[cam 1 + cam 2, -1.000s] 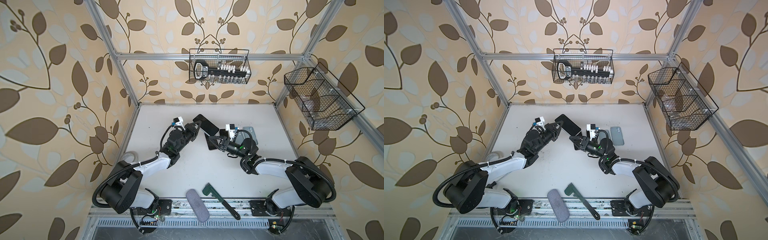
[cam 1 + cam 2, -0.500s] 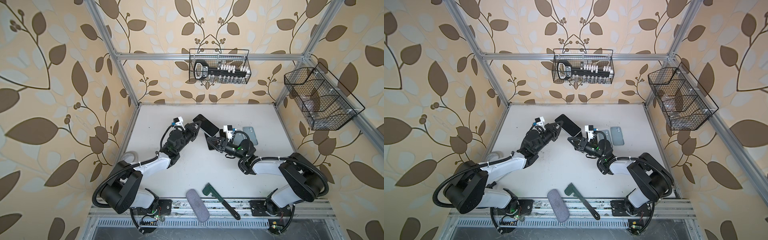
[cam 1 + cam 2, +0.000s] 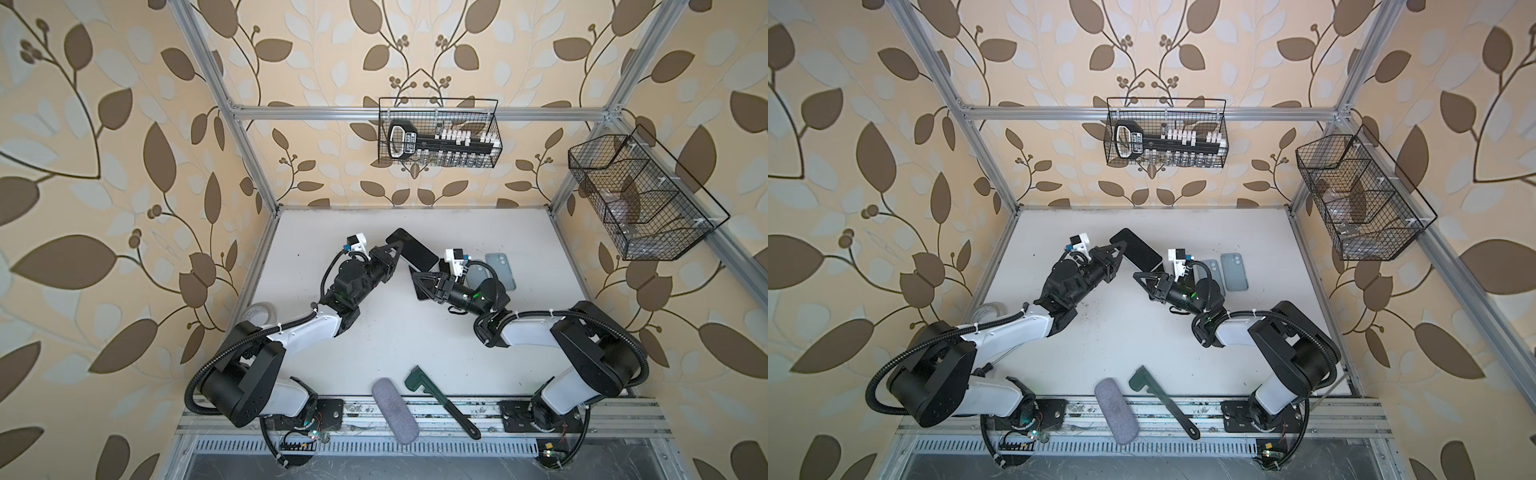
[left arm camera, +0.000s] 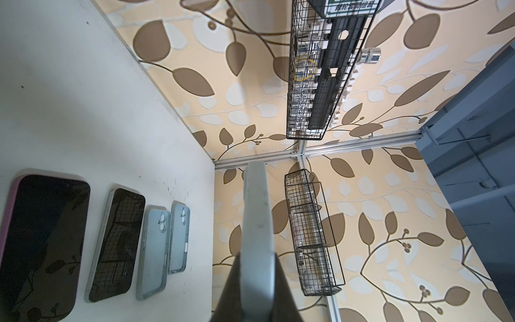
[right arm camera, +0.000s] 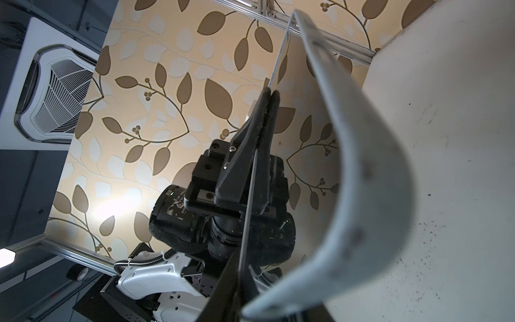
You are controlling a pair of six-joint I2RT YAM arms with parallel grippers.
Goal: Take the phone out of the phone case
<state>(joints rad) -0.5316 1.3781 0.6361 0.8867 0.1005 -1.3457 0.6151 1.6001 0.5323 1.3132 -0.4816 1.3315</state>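
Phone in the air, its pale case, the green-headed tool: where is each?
phone (image 3: 412, 252): a top view, middle of its dark screen.
phone case (image 5: 370, 172): right wrist view, its bent side wall.
green-headed tool (image 3: 446, 409): a top view, its dark handle.

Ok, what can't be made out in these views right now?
- Right gripper jaws: too small and dark in both top views; the right wrist view's edge cuts them off.
- Whether the cased phone has left its case: the case rim is blurred against the right wrist lens.
- Side basket contents: too small in both top views.
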